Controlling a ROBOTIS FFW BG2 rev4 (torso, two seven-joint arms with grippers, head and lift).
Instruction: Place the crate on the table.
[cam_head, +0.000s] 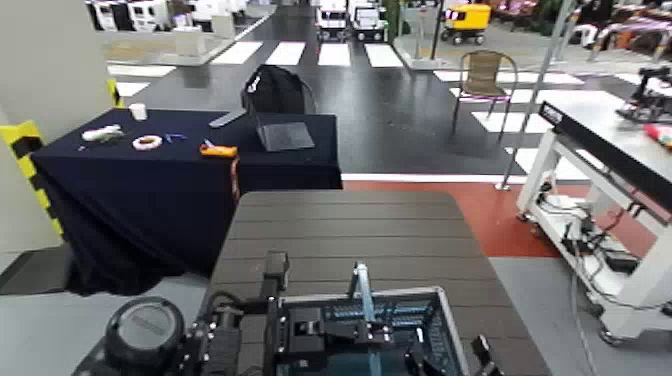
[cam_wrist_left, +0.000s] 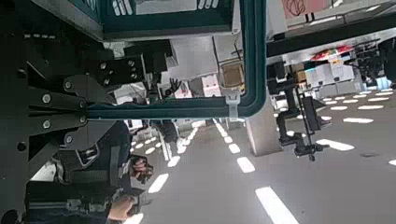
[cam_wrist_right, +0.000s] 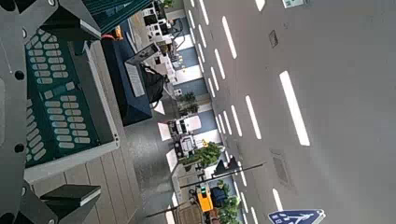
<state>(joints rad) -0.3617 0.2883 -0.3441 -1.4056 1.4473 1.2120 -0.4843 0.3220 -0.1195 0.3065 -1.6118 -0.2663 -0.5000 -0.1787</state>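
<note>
The crate (cam_head: 385, 335), a grey-blue rectangular plastic basket with lattice sides, a pale rim and thin teal-blue swing handles, sits low at the near edge of the dark grey-brown slatted table (cam_head: 345, 225). From the head view it overlaps the near edge of the plank top; whether its base rests on the wood or hangs just above it cannot be told. One teal handle (cam_head: 364, 290) stands upright over the middle of the basket.

The left gripper (cam_head: 300, 335) is over the crate's middle, at the upright handle, and the right gripper (cam_head: 480, 355) at the crate's right corner. The left wrist view looks up past the basket's lattice wall (cam_wrist_left: 163, 14) and a teal handle bar (cam_wrist_left: 168, 110) running across the fingers, and those fingers are shut. The right wrist view shows the lattice side (cam_wrist_right: 61, 98) close against dark finger parts; that gripper is open.

The crate is probably light and fairly stiff, though the lattice walls may flex under a squeeze and the smooth plastic could slip. The swing handles pivot, so the rim or the two short sides look the steadier hold.

Beyond the far edge stands a navy-draped table (cam_head: 150, 185), and to the right a white-framed workbench (cam_head: 590, 200).
</note>
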